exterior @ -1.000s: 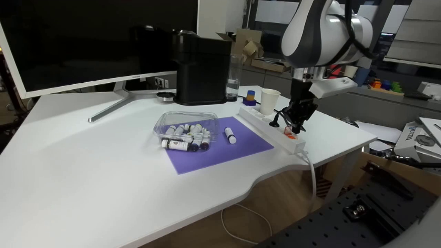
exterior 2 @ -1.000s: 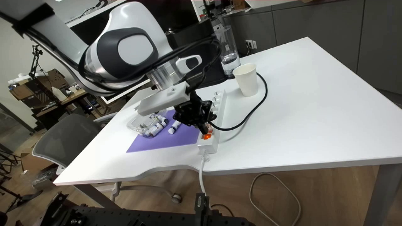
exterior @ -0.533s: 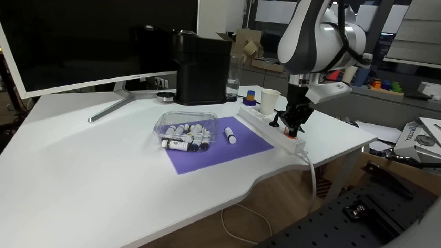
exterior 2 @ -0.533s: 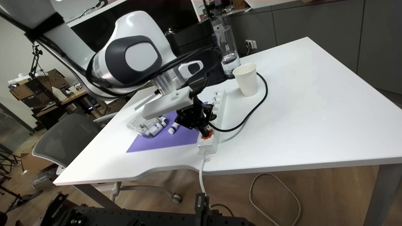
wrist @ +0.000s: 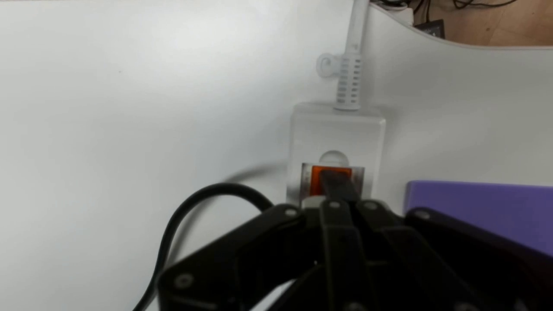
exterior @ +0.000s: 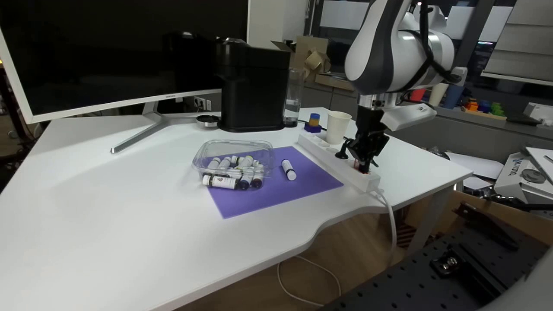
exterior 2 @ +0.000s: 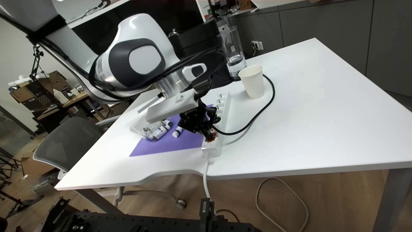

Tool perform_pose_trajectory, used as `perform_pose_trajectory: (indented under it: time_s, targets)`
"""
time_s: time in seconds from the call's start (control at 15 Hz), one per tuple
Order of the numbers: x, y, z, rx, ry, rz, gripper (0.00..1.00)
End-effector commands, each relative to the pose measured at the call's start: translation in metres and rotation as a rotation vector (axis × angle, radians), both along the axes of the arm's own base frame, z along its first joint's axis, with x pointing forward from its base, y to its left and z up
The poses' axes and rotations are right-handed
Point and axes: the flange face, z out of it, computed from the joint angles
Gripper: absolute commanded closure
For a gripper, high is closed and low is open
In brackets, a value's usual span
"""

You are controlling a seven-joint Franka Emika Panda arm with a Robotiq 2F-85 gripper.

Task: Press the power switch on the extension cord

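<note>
The white extension cord [exterior: 326, 160] is a long socket strip on the white table; it also shows in an exterior view [exterior 2: 211, 149] and in the wrist view [wrist: 337, 129]. Its orange power switch [wrist: 316, 179] is near the cable end, in a clear frame. My gripper [wrist: 337, 179] is shut and empty, with its fingertips together on the switch, seemingly touching it. They cover much of the switch; an orange edge shows in an exterior view [exterior 2: 211, 139]. The gripper points down over the strip in both exterior views [exterior: 365, 167] [exterior 2: 208, 136].
A black plug [exterior: 342, 151] sits in the strip beside the gripper, its black cable [exterior 2: 257, 117] looping over the table. A paper cup [exterior: 338, 127] stands by the far end. A purple mat [exterior: 276, 194] with a clear box [exterior: 233, 149] of vials lies alongside.
My gripper has moved down onto the switch. The switch's orange glow looks dimmer than before. The strip has shifted slightly toward the purple mat.
</note>
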Motion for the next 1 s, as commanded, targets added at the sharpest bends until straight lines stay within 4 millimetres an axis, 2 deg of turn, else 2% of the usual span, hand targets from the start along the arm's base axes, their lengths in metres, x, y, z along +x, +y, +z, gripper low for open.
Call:
perform_pose_trajectory:
  time_s: [0.0,0.33,0.47,0.67,0.93]
  targets:
    - [0.007,-0.001,-0.008,-0.024,0.017,-0.001,1.00]
    - [0.013,0.005,-0.019,-0.152,0.106,-0.032,1.00]
    - [0.016,0.015,-0.025,-0.194,0.134,-0.020,1.00]
    - [0.014,0.037,-0.028,-0.164,0.117,0.030,1.00]
    - [0.011,0.053,-0.020,-0.096,0.093,0.038,1.00]
